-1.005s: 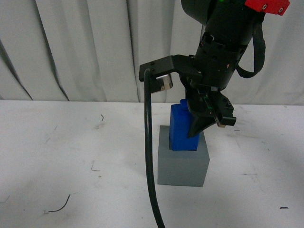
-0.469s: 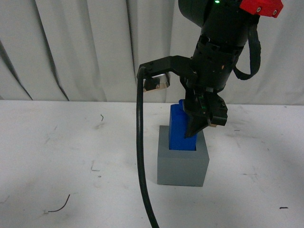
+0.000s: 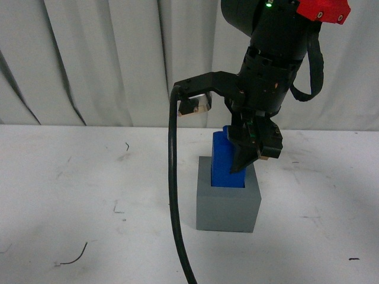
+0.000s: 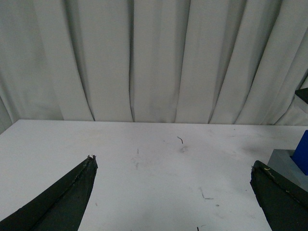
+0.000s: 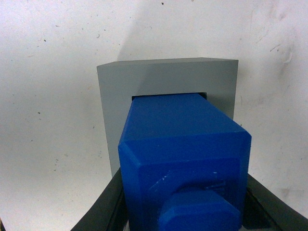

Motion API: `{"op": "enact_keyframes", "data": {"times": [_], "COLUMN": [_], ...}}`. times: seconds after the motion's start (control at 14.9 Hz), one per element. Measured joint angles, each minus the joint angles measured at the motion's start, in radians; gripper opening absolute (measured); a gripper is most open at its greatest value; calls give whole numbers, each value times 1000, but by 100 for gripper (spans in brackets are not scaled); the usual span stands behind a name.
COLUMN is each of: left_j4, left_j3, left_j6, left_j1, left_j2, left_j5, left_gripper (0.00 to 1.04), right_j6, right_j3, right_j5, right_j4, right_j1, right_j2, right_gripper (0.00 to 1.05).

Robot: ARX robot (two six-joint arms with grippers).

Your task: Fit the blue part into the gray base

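Observation:
The gray base (image 3: 228, 206) stands on the white table in the front view. The blue part (image 3: 224, 161) stands upright with its lower end inside the base's top recess. My right gripper (image 3: 244, 163) is shut on the blue part from above. In the right wrist view the blue part (image 5: 185, 159) fills the middle between the black fingers (image 5: 103, 207), with its lower end in the gray base (image 5: 166, 79). My left gripper (image 4: 173, 168) is open and empty over the bare table; the base (image 4: 288, 166) and blue part (image 4: 302, 151) show at that view's edge.
A thick black cable (image 3: 176, 195) hangs from the right arm down past the base's left side. The white table (image 3: 89, 189) has small dark marks. A pale curtain (image 3: 106, 59) closes the back.
The right gripper with the blue part has barely moved, and the part sits just as deep in the base. The cable swung left.

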Motion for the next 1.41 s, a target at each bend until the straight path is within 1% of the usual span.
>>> {"op": "enact_keyframes", "data": {"times": [0.27, 0.34, 0.4, 0.47, 0.6, 1.14, 1.21, 1.27, 1.34, 1.41], "left_j4": [0, 0, 0, 0, 0, 0, 0, 0, 0, 0], "left_j3": [0, 0, 0, 0, 0, 0, 0, 0, 0, 0], "left_j6": [0, 0, 0, 0, 0, 0, 0, 0, 0, 0], "left_j1": [0, 0, 0, 0, 0, 0, 0, 0, 0, 0], "left_j2": [0, 0, 0, 0, 0, 0, 0, 0, 0, 0], "left_j5": [0, 0, 0, 0, 0, 0, 0, 0, 0, 0], "left_gripper": [98, 98, 98, 98, 98, 98, 98, 98, 98, 98], "right_j6": [15, 16, 16, 16, 19, 34, 40, 50, 69, 95], "right_j3": [-27, -43, -43, -49, -64, -111, -146, -182, -229, -313], "right_j5": [18, 16, 7, -10, -44, -103, -144, -197, -258, -327], "right_j4": [24, 34, 44, 79, 94, 124, 130, 175, 256, 400], "right_j1": [4, 4, 5, -2, -10, -24, -32, -46, -65, -102], "right_j2": [0, 0, 0, -8, -29, -119, -168, -211, -258, -325], "right_gripper": [47, 72, 100, 98, 98, 98, 98, 98, 98, 98]}}
